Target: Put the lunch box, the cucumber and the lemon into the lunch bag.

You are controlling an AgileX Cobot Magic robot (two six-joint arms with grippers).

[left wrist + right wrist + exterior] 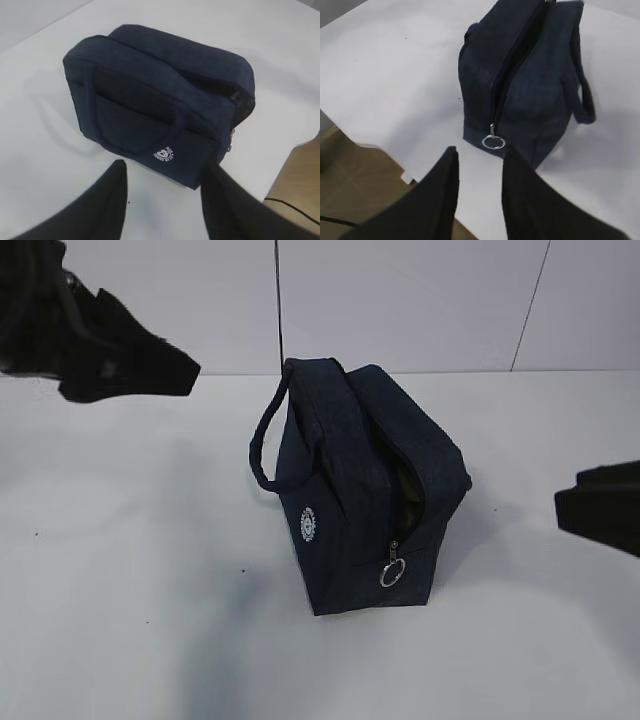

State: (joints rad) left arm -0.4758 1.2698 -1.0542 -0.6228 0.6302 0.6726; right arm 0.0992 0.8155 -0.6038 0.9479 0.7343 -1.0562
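Observation:
The dark navy lunch bag (362, 485) stands on the white table, its top zipper open and the ring pull (391, 575) hanging at the near end. A pale green edge shows inside the opening; I cannot tell what it is. The cucumber and lemon are out of view. The bag also shows in the left wrist view (160, 100) and in the right wrist view (520, 80). My left gripper (165, 170) is open and empty, held above the table on the bag's logo side. My right gripper (480, 157) is open and empty, near the ring pull (493, 142) end.
The white table (130, 570) meets a white tiled wall (420, 300) behind. The table's edge and a brown floor (350, 175) show in the right wrist view, and a brown surface (300, 185) in the left wrist view.

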